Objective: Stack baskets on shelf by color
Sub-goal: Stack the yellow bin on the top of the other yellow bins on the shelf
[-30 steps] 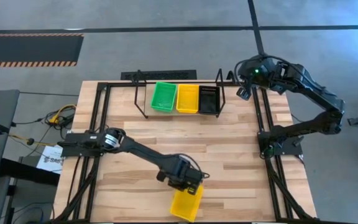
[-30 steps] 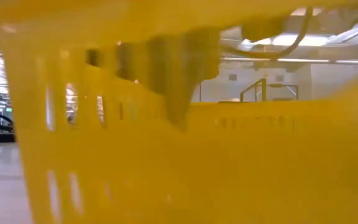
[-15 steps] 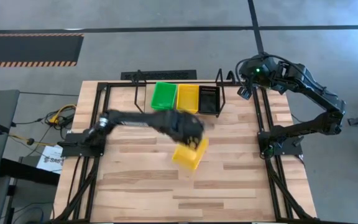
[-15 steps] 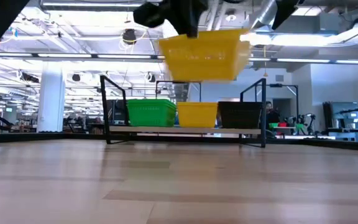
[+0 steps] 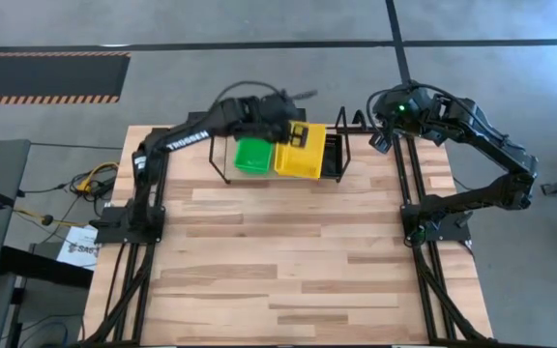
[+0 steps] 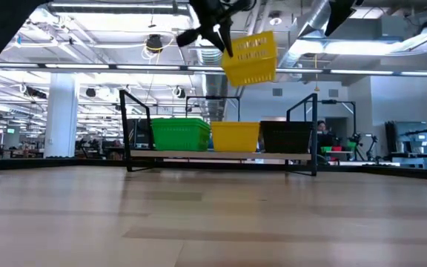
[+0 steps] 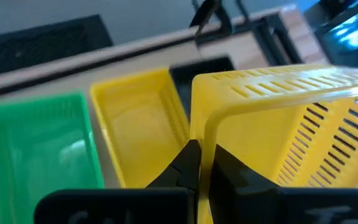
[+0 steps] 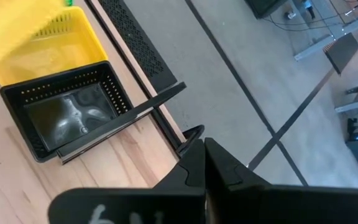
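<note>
My left gripper (image 5: 283,128) is shut on a yellow basket (image 5: 302,153) and holds it in the air above the shelf (image 6: 221,155), a low black wire rack at the table's far edge. A green basket (image 6: 179,135), a yellow basket (image 6: 235,136) and a black basket (image 6: 286,136) stand on the shelf in a row, on their bottoms. The held basket (image 6: 250,58) hangs over the yellow and black ones. My right gripper (image 8: 204,155) is shut on nothing and waits high at the far right, beyond the shelf's right end. My left gripper (image 7: 199,168) pinches one wall of the yellow basket at its rim (image 7: 202,134), close to a corner, with one finger inside the basket and one outside. The fingers slant down toward the right. The basket is lifted clear and hangs tilted above the shelf.
A black tube frame (image 5: 158,193) with the arm bases runs along both sides of the wooden table (image 5: 278,271), whose middle and near part lie open. A black perforated mat (image 5: 249,117) lies behind the shelf. Cables (image 5: 90,181) hang off the left side.
My left gripper has carried the yellow basket from the table's near edge up and toward the far edge, to above the shelf, turning as it went. The basket is lifted clear of the table and now hangs tilted. My right arm has kept still.
</note>
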Tool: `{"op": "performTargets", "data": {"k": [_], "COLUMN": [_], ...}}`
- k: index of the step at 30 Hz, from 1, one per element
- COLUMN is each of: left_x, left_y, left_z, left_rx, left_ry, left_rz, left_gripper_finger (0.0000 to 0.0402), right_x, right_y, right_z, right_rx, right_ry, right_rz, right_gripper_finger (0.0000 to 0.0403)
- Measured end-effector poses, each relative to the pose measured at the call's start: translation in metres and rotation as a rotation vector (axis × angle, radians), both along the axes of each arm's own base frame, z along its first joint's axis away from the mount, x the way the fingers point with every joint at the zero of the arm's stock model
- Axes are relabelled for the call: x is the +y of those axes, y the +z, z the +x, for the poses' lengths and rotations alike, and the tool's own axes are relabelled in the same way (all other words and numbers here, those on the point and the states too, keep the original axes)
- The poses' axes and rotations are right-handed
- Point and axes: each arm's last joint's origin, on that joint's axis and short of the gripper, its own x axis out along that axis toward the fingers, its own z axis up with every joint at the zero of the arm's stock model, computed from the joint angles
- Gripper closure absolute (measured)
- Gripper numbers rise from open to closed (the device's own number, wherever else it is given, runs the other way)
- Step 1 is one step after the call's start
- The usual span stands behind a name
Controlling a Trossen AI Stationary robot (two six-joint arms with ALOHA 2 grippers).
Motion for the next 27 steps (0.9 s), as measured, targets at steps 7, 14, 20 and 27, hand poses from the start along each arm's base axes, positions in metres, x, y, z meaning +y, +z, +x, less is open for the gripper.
{"op": "performTargets", "data": {"k": [7,14,20,27], "left_x": [0.055,0.089,0.097,0.101], "left_y": [-0.011,-0.033,-0.053,-0.07], "left_z": [-0.015,-0.023,-0.008,-0.001], "left_rx": [0.01,0.062,0.063,0.087], "left_ry": [0.036,0.041,-0.011,-0.049], "left_rz": [-0.074,-0.179,-0.193,-0.235], "left_gripper_finger": [0.0401,0.0401,0.0401,0.0401], "right_x": [0.0,0.0,0.0,-0.001], "right_y": [0.0,0.0,0.0,0.0], "right_z": [0.0,0.0,0.0,0.0], "right_rx": [-0.017,-0.024,-0.03,-0.036], "right_ry": [-0.016,-0.021,-0.027,-0.037], "right_rz": [0.008,0.01,0.013,0.015], "right_gripper_finger": [0.0392,0.0392,0.0392,0.0392]}}
